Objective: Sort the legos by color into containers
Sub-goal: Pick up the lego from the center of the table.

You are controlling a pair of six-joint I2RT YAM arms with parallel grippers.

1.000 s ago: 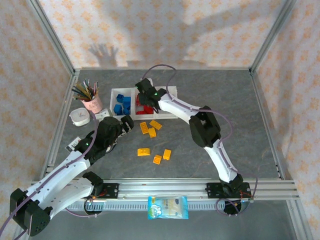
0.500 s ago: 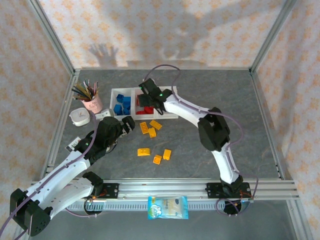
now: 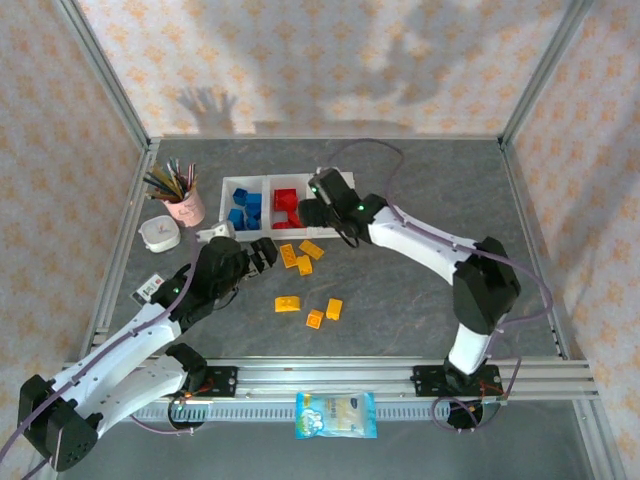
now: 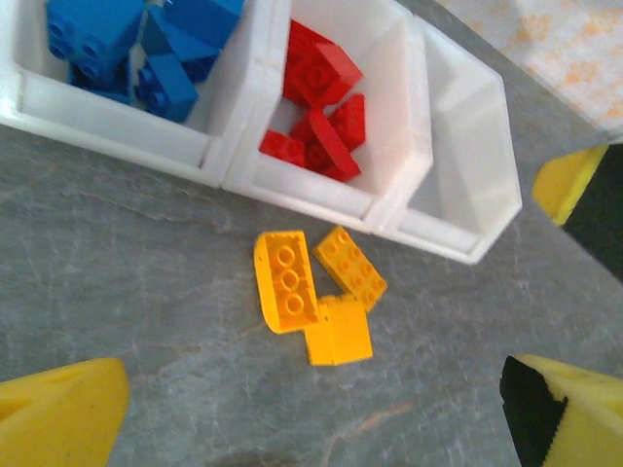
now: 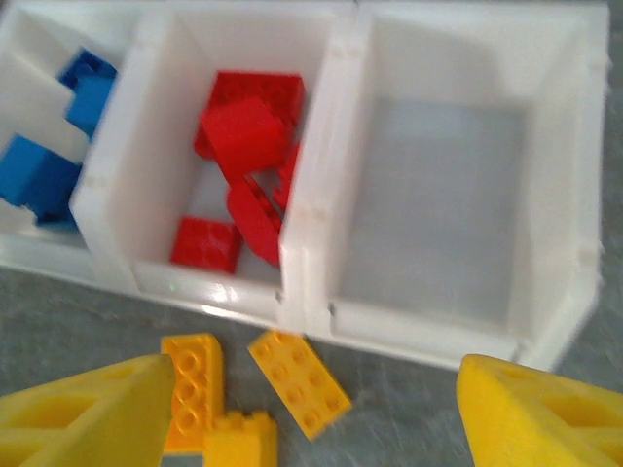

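**Six yellow bricks loose on the table, both grippers empty**

The row of three joined white bins (image 3: pixel 268 192) sits toward 11 o'clock from the middle of the grey table (image 3: pixel 450 200). The left bin holds the blue bricks (image 3: pixel 243 211) and the middle bin holds the red bricks (image 3: pixel 285 200). In the right wrist view the third bin (image 5: pixel 438 185) shows its bare floor.

Six yellow bricks (image 3: pixel 300 257) lie on the table. Three touch one another in a cluster just at 6 o'clock of the middle bin. Three more lie apart from each other, farther out toward 6 o'clock.

The right gripper (image 3: pixel 322 222) hangs over the near edge of the third bin, its fingers (image 5: pixel 88 418) spread well apart with nothing between them. The left gripper (image 3: pixel 262 252) sits just at 9 o'clock of the cluster, its jaws wide apart and holding nothing.

A pink pencil cup (image 3: pixel 183 207) stands at 9 o'clock of the bins, with a white dish (image 3: pixel 160 233) at 7 o'clock of the cup. A bag (image 3: pixel 336 414) lies past the rail at 6 o'clock.
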